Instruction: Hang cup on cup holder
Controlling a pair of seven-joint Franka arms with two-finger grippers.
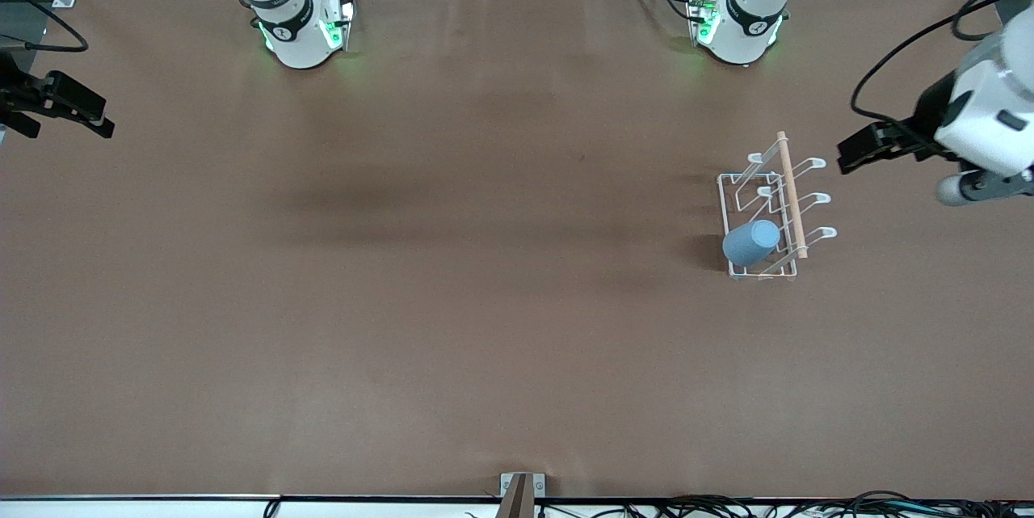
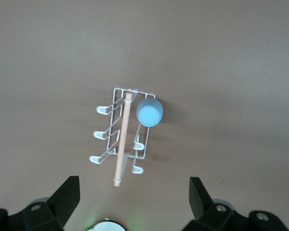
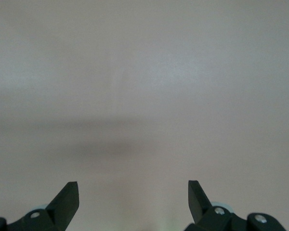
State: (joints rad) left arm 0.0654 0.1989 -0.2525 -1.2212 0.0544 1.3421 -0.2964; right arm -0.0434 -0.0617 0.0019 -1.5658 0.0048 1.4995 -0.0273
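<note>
The light-blue cup (image 1: 751, 242) hangs on a prong of the white wire cup holder (image 1: 774, 211), in the row toward the right arm's end, at the end of the rack nearest the front camera; the rack stands on the brown worktop (image 1: 452, 300) toward the left arm's end, a wooden rod (image 1: 792, 193) along its top. My left hand (image 1: 858, 153) hovers over the worktop just beside the rack, fingers (image 2: 67, 197) spread wide, gripping nothing. My right hand (image 1: 85, 115) waits at the right arm's edge of the worktop, fingers (image 3: 67, 199) equally wide, empty.
</note>
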